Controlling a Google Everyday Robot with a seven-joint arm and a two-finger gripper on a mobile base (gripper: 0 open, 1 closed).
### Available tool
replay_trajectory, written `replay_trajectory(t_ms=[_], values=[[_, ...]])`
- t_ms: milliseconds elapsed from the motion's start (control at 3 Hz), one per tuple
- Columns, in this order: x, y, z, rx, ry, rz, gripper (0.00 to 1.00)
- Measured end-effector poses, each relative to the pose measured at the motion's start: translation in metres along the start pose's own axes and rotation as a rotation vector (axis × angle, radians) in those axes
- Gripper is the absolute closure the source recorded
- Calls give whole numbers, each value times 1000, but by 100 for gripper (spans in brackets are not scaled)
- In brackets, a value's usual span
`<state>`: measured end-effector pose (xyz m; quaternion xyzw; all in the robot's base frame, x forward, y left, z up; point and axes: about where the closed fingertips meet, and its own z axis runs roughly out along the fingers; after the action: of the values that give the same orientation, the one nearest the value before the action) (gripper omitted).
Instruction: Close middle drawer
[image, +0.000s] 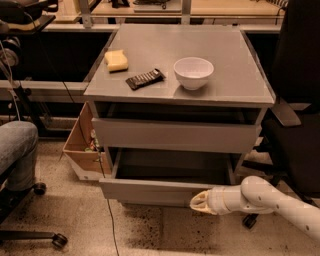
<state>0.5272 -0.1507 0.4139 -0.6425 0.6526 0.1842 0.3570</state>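
Closing push, in progress: gripper (199, 201) at the front panel of the middle drawer (150, 191), right of centre; closed.
Middle drawer: 1, pulled well out, low on the cabinet (240, 75). Upper drawer (175, 136): 1, slightly out. On top: bowl (193, 71), 1; sponge (116, 60), 1; dark packet (145, 78), 1. Next move likely calls for a straight, level push inward until the panel sits flush.
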Motion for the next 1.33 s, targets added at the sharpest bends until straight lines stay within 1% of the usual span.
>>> replay_trajectory(t_ms=[333, 667, 1000, 1333], values=[[2, -29, 19, 22, -5, -50, 100], [1, -27, 18, 22, -5, -51, 100], [-2, -63, 37, 88, -5, -102, 100], [-2, -62, 37, 88, -5, -102, 100]])
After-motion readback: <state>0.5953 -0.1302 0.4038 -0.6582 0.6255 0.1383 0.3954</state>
